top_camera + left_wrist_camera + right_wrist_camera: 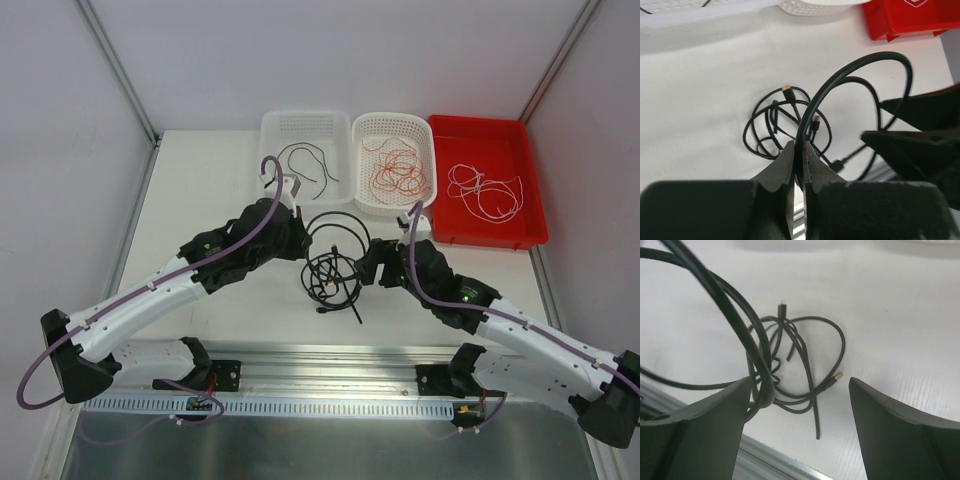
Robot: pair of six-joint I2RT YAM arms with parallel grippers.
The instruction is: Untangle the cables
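One black tangle [333, 272] sits mid-table between the arms. Three bins on the far side, tray [268, 150], basket [395, 118] and red tray [500, 140], each hold loose wires [400, 175]. It's light, floppy stuff, though the thick cable [840, 75] looks springy. Left gripper [799, 150] is pinched on its loop. Right gripper [800, 382] is wide apart, cable just beside one finger. I'd grab near a gold plug [838, 375]; two show.
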